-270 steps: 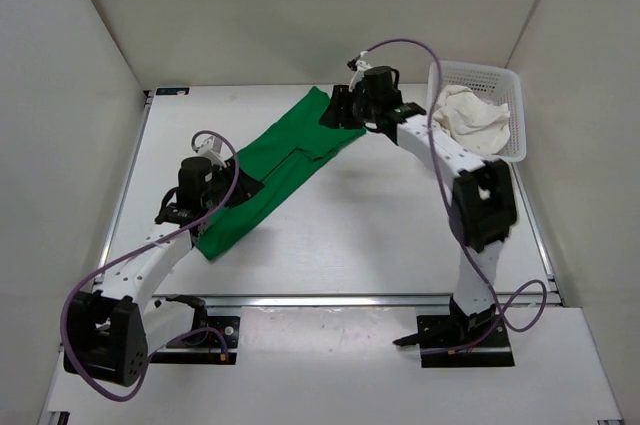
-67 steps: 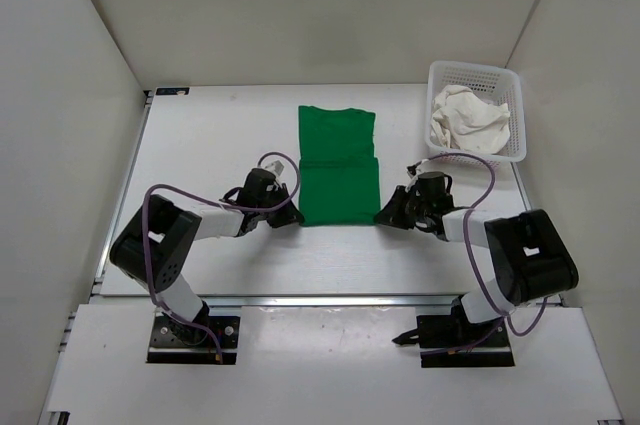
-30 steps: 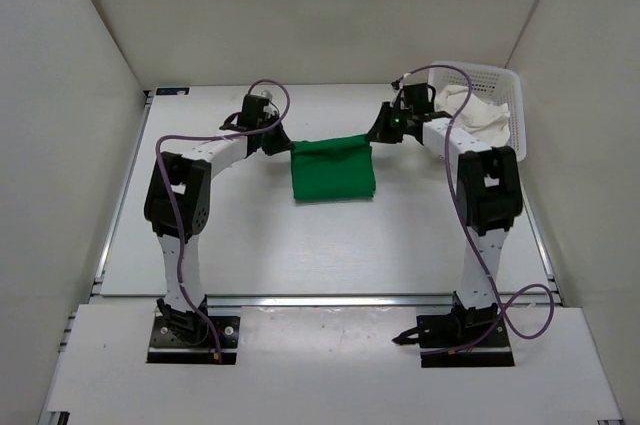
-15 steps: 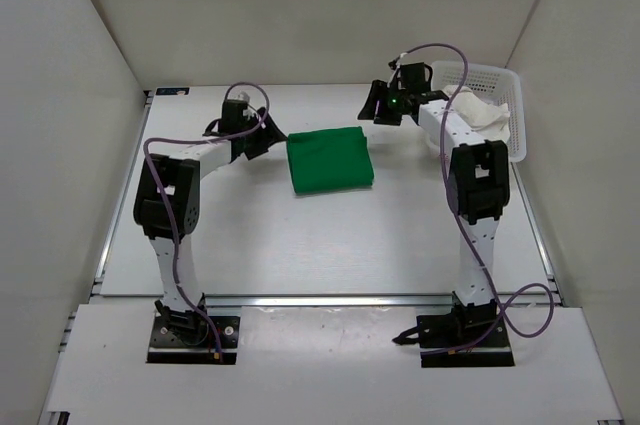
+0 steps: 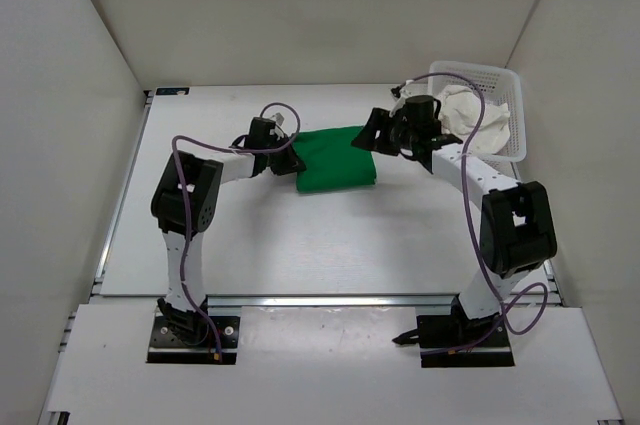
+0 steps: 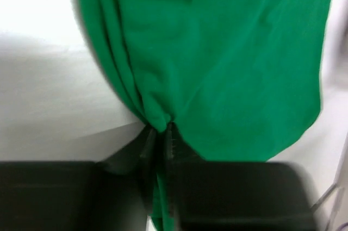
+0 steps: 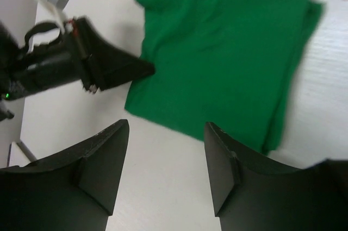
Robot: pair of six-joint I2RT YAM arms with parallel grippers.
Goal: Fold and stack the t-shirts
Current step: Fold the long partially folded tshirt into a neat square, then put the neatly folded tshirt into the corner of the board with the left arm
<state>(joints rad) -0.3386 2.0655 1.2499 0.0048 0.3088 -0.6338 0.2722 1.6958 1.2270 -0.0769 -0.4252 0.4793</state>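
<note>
White bench [image 5: 250, 235]: left hand [image 6: 160, 133] pinches edge of green t-shirt [image 5: 335, 157], right hand [image 7: 166, 130] gapes empty; best tug gently, layers square.

I see a white mesh basket [image 5: 478, 67] standing at the far right corner of the white table [image 5: 330, 240], beside the right wall [image 5: 590, 125].
</note>
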